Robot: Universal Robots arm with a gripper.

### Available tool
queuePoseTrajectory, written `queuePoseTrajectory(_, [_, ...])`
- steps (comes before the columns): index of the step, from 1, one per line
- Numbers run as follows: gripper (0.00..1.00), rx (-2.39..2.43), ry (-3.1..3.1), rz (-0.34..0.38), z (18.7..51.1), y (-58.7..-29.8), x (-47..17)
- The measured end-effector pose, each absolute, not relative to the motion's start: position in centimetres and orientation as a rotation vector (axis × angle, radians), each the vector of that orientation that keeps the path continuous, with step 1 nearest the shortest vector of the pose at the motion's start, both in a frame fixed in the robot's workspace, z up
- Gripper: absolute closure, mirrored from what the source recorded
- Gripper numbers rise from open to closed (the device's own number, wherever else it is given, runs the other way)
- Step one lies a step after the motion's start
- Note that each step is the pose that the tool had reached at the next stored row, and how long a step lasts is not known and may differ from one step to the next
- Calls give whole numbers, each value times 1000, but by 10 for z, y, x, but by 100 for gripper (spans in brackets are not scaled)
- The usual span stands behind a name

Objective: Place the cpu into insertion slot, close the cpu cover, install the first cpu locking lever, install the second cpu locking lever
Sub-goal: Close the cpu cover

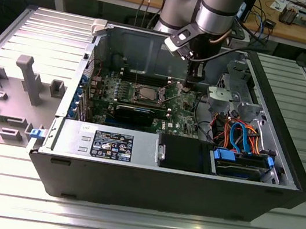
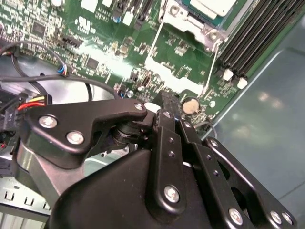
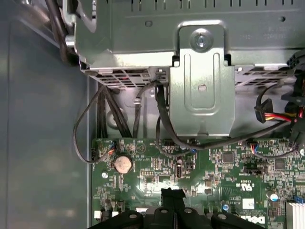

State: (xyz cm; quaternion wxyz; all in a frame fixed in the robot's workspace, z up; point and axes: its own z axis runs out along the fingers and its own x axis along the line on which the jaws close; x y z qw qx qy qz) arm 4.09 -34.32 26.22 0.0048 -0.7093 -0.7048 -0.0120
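**Gripper closed over the board, beside the socket**

Inside the open computer case (image 1: 285, 166), the gripper (image 1: 188, 86) hangs low over the green motherboard (image 3: 157, 176). Its fingers are pressed together with nothing between them, close by a coin cell battery (image 2: 189, 105). The cpu (image 1: 146, 94) lies in the insertion slot (image 2: 206, 33), just to the exterior view's left of the gripper.

- Arm (image 1: 219, 8): silver-grey tube, drops near-vertical from top of exterior view.
- Wrist (image 1: 184, 40): black bracket w/ pale block, sticks out toward exterior view's left.
- Gripper (image 1: 188, 84): black, slim, pointing straight down below wrist.
- Fingers (image 2: 167, 128): tips pressed together, no gap btwn them in both wrist views (image 3: 172, 194).
- Linkage bars (image 2: 81, 125): black, bolted, folded in toward centre.
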Motion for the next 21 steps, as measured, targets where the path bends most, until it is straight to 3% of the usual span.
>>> queuePoseTrajectory(7, [89,-2219,-2205,-31,243,-343,42])
queuePoseTrajectory(10, [89,-2203,-2189,4,243,-343,42])
queuePoseTrajectory(21, [89,-2199,-2191,5,243,-343,37])
